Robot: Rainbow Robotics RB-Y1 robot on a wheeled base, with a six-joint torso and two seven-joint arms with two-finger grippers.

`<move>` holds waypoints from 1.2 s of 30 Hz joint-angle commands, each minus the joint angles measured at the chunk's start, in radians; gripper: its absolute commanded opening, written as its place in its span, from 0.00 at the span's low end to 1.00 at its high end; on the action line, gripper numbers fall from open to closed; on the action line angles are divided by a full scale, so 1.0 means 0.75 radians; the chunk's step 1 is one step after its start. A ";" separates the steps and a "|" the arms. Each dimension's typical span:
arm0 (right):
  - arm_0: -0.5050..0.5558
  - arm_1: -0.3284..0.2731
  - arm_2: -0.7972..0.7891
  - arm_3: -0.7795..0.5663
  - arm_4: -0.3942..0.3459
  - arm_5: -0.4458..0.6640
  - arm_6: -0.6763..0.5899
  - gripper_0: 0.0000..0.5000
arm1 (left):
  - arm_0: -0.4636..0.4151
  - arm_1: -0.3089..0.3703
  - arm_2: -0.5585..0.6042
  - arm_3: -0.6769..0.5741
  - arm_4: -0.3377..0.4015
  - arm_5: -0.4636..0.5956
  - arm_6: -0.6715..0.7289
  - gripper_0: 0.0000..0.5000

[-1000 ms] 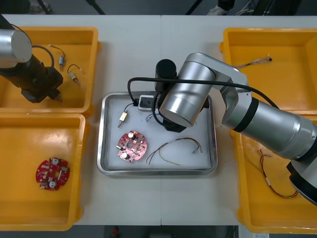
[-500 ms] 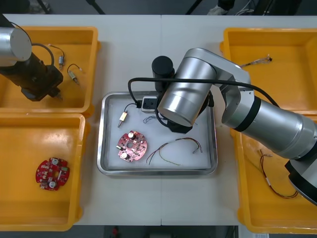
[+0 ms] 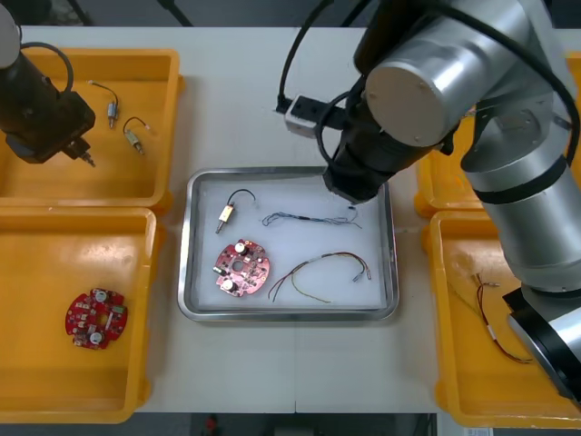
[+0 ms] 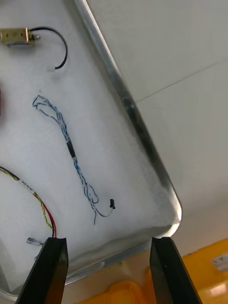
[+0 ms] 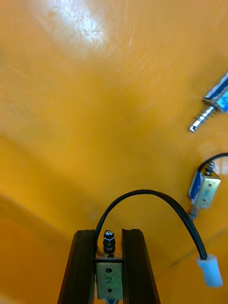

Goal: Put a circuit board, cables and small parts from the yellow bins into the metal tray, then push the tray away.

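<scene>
**Twisted cable delivered, right claw withdrawn**

Blue and white cable (image 3: 309, 218): now loose in the metal tray (image 3: 192, 272), near the circuit board (image 3: 241, 268).
Right claw (image 4: 108, 244): raised off it, fingers apart, empty.
Left claw (image 5: 109, 235): over the far left yellow bin (image 3: 54, 186), clamped on a small metal part (image 5: 109, 278), probably lifted clear.
Outstanding: that part, then the push.

"2" on small metal part (image 5: 109, 278)

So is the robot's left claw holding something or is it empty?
Holding. The left gripper, over a yellow bin, is shut on a small metal part squeezed between its fingers.
</scene>
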State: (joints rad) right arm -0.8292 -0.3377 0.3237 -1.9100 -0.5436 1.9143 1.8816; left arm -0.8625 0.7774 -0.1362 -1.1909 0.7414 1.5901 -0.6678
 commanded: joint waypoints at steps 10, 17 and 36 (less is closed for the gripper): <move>0.281 -0.035 -0.260 -0.462 0.187 0.007 -0.453 1.00 | 0.009 0.070 0.030 -0.531 0.100 0.381 -0.050 0.00; 0.343 -0.049 -0.397 -0.507 0.232 0.007 -0.619 0.22 | -0.044 0.056 -0.078 -0.713 0.220 0.435 -0.018 0.00; 0.756 -0.237 -0.896 -0.689 0.013 0.007 -0.637 0.27 | -0.220 -0.231 -0.475 -0.746 0.181 0.320 0.103 0.00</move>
State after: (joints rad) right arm -0.3103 -0.4646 -0.2808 -2.3835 -0.4971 1.9169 1.4259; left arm -0.9777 0.6451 -0.4433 -1.7281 0.9028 1.8652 -0.6672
